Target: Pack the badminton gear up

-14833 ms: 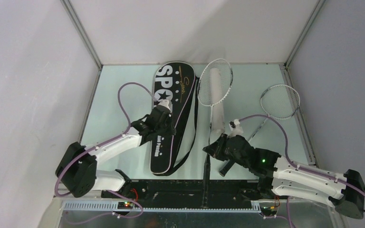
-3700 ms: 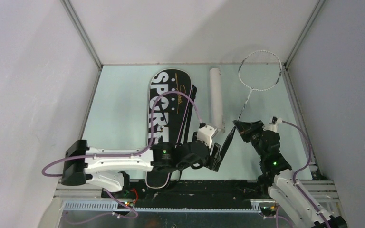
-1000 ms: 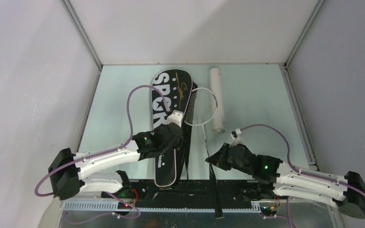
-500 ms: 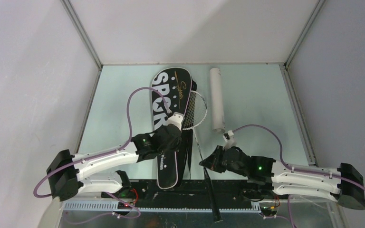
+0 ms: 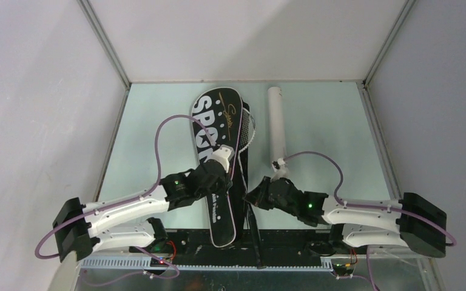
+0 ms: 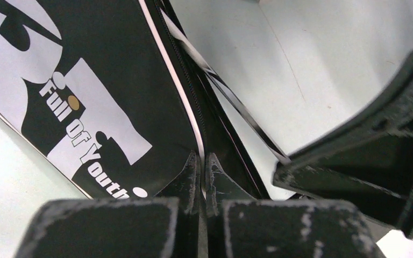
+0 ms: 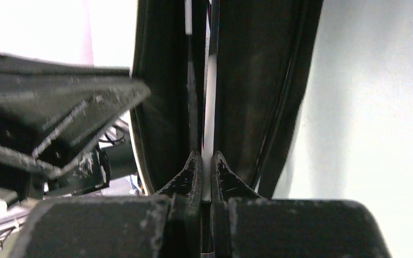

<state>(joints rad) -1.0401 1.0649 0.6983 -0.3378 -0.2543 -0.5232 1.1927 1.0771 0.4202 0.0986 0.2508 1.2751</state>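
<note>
Racket (image 7: 208, 107): black handle (image 5: 253, 220) points at the near edge of the desk (image 5: 327, 133), between the arm bases.
Right tool (image 7: 206, 161): pressed together on the racket's thin pale shaft, just beside the bag's right edge.
Left tool (image 6: 203, 161): pinches the right rim of the bag (image 5: 215, 121) at its white piping, near the "Full Of Youth" lettering.
Bag: black, lettered "SPORT", near part held up off the desk, narrow end near, wide end far.
Racket head (image 5: 248, 130): partly hidden in the bag's right side; strings show beside it.
Tube (image 5: 277, 121): white, long, lying on the desk right of the bag, apart from it.
</note>
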